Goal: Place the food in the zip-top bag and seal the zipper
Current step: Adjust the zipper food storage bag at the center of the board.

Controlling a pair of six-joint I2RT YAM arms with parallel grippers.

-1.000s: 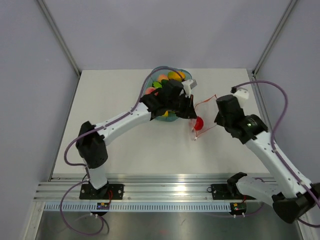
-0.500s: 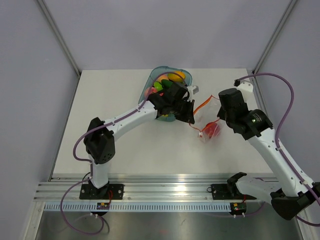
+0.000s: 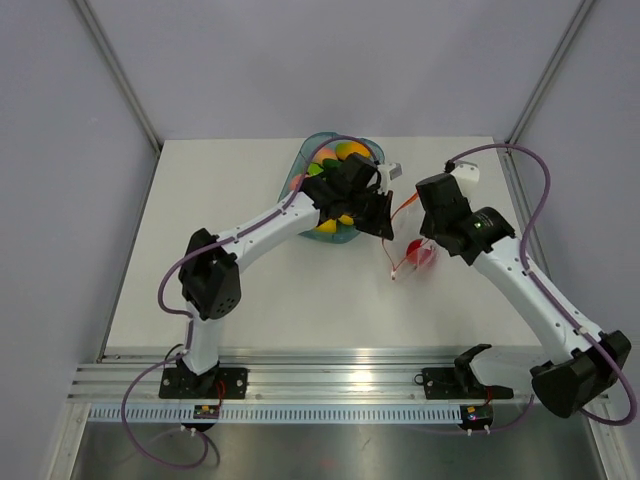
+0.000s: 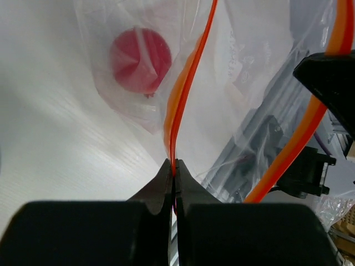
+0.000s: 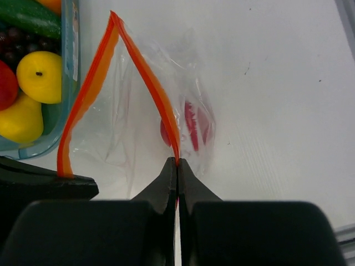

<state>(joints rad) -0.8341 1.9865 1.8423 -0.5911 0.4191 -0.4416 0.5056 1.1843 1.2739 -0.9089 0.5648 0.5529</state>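
Note:
The clear zip-top bag [image 3: 410, 238] hangs between both grippers, just right of the blue tray. Its mouth is open, and the two red-orange zipper [image 5: 91, 88] strips spread apart in the right wrist view. One red apple [image 3: 422, 256] lies inside the bag; it also shows in the left wrist view [image 4: 140, 52] and the right wrist view [image 5: 191, 126]. My left gripper [image 4: 175, 165] is shut on one zipper strip [image 4: 186, 88]. My right gripper [image 5: 177, 162] is shut on the other strip. More food lies in the tray: a yellow lemon [image 5: 39, 69], a red apple [image 5: 4, 84] and a cucumber [image 5: 30, 16].
The translucent blue tray [image 3: 306, 160] stands at the table's back middle, partly under my left arm, and also holds dark grapes [image 5: 14, 47] and orange-green mangoes [image 3: 350, 152]. My left gripper's black body [image 5: 44, 187] shows at the lower left of the right wrist view.
The bag and its apple have shifted right and a little nearer. My right gripper has swung in towards the bag's mouth. My left gripper has stayed by the tray's right edge.

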